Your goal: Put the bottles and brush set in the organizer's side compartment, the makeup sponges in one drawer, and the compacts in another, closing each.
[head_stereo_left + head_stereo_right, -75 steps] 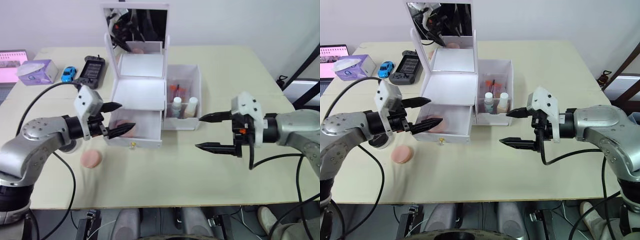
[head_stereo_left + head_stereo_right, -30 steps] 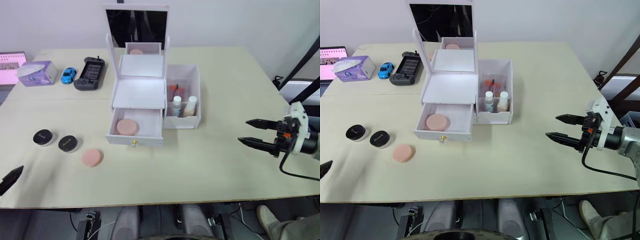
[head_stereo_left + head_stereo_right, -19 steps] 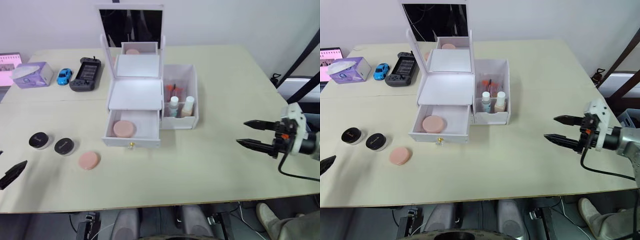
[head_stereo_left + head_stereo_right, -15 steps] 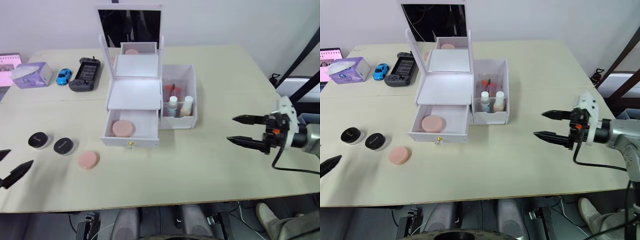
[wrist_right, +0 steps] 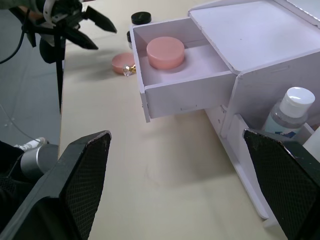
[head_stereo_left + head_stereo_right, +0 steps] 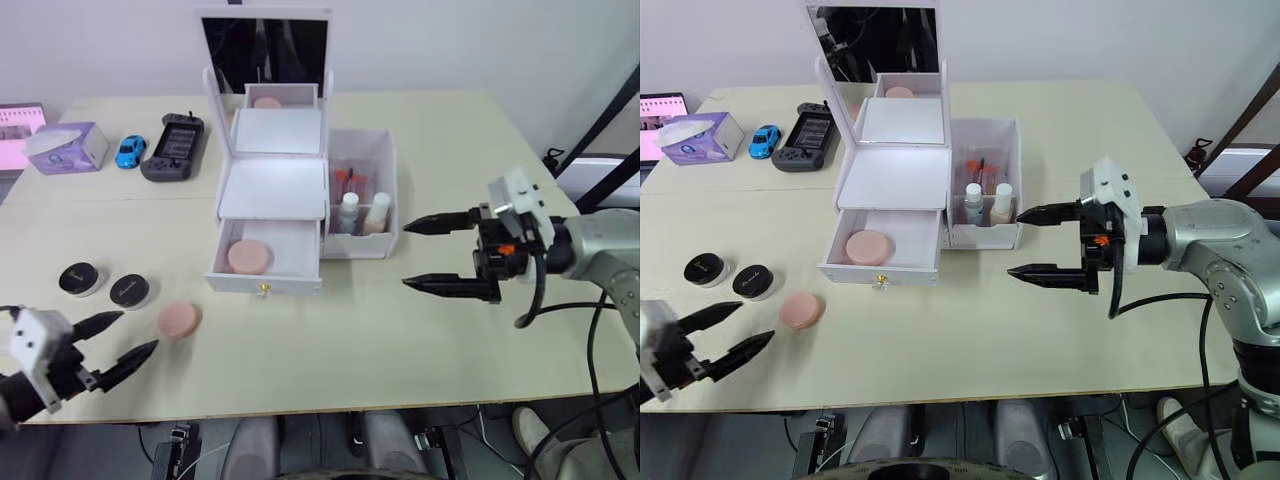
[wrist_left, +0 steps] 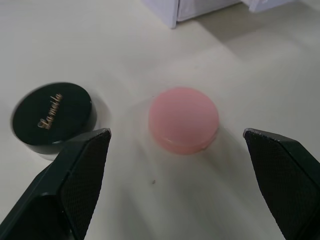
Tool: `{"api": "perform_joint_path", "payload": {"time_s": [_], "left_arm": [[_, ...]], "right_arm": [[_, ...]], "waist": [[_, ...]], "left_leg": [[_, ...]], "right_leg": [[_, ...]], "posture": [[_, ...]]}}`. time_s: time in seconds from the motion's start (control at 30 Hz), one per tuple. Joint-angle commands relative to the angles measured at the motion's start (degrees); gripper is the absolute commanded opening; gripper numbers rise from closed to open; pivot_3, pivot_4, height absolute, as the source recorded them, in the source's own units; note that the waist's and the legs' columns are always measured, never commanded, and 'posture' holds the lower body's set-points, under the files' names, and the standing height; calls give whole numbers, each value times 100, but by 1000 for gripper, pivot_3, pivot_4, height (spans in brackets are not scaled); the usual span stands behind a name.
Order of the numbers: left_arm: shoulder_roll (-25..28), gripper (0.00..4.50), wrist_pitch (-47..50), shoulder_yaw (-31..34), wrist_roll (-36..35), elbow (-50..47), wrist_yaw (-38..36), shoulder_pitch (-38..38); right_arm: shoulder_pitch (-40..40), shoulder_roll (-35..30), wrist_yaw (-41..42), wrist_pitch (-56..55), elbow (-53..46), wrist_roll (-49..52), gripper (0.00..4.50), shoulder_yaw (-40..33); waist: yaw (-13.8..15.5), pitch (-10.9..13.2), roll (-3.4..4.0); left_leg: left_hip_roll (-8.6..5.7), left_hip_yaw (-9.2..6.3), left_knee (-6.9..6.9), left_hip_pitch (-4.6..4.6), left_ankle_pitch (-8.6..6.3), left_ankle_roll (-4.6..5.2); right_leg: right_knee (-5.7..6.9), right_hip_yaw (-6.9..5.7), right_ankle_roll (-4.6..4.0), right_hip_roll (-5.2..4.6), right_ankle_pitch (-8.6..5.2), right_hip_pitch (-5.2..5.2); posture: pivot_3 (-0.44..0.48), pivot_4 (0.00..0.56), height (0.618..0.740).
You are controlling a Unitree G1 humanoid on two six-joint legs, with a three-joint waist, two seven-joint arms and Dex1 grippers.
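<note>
The white organizer (image 6: 272, 188) stands mid-table with its mirror (image 6: 265, 55) upright. Its lower drawer (image 6: 265, 282) is pulled out and holds one pink makeup sponge (image 6: 248, 256). The other sponge (image 6: 178, 320) lies on the table left of the drawer, and the two black-topped compacts (image 6: 129, 291) (image 6: 78, 278) sit further left. Both bottles (image 6: 348, 212) (image 6: 377, 211) and the brush set (image 6: 345, 181) stand in the side compartment (image 6: 390, 190). My left gripper (image 6: 115, 340) is open, low over the table just short of the loose sponge (image 7: 183, 120). Right of the organizer, my right gripper (image 6: 427, 255) hangs open and holds nothing.
At the table's back left are a purple tissue box (image 6: 68, 147), a blue toy car (image 6: 131, 150) and a black handheld console (image 6: 175, 145). Bare tabletop lies in front of the organizer and to its right.
My left gripper has come in from beyond the table's front left toward the loose sponge. My right gripper has moved left toward the organizer. The objects have stayed put.
</note>
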Motion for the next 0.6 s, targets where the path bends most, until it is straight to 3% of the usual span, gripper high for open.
{"api": "perform_joint_path", "payload": {"time_s": [0.03,0.57,0.6], "left_arm": [[-23,4467,68,-254,185,-68,267,-109],[33,4467,486,-1271,618,256,836,-933],[32,4230,514,-1307,628,293,851,-1008]], "right_arm": [[15,-111,-59,-101,-50,-29,4500,-254],[209,-144,-99,-185,-466,219,4500,-581],[216,-155,-109,-186,-481,213,4500,-577]], "waist": [[1,0,0],[14,-1,2],[18,-3,5]], "left_leg": [[0,-1,1,1,0,0],[-1,-3,1,5,0,1],[-1,-3,2,7,0,1]], "right_leg": [[1,0,0,1,0,0],[13,0,-1,3,2,2],[13,0,-1,3,2,4]], "posture": [[0,150,740],[0,150,740],[0,150,740]]}}
